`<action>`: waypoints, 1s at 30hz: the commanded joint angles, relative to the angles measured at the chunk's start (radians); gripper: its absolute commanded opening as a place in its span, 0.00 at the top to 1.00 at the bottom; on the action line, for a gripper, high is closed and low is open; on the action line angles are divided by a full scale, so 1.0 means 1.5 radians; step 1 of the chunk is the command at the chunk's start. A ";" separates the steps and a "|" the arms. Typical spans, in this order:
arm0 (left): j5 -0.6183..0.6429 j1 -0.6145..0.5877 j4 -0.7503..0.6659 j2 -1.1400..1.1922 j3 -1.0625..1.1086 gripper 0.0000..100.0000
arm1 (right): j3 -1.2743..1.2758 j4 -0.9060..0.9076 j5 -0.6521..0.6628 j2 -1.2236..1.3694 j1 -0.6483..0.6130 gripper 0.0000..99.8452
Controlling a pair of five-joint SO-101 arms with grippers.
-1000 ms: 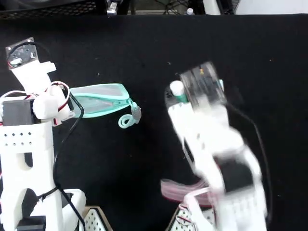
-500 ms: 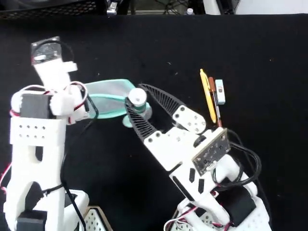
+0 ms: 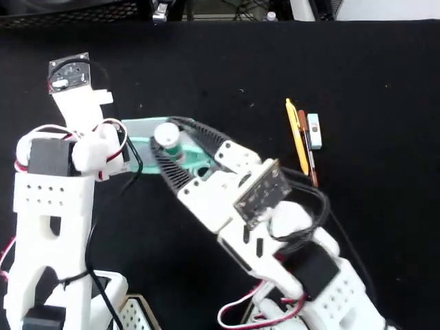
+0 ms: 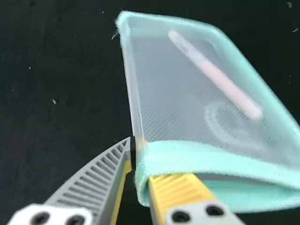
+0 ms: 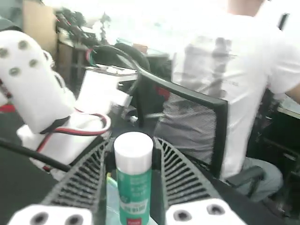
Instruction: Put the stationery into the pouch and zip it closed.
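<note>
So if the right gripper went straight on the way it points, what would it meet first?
Likely the left arm, just ahead of it; it points level, so it would pass above the pouch.

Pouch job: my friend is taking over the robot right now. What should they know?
Left gripper: shut on the pouch's edge.
Right gripper: shut on the glue stick, above the pouch.
Done: one pen seems to be inside the pouch.
Left to do: put the glue stick in, then the yellow pen, orange pen and small teal item lying on the table, then zip the pouch.
</note>
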 commanded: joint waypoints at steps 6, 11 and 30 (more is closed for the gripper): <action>-0.008 0.004 -0.017 -0.038 0.021 0.97 | 0.082 -0.206 0.002 0.116 -0.024 0.99; -0.008 -0.019 -0.017 -0.041 0.020 0.97 | 0.074 -0.215 0.002 0.157 0.014 0.99; -0.008 -0.020 -0.017 -0.037 0.019 0.97 | 0.054 -0.074 0.003 0.237 0.042 0.77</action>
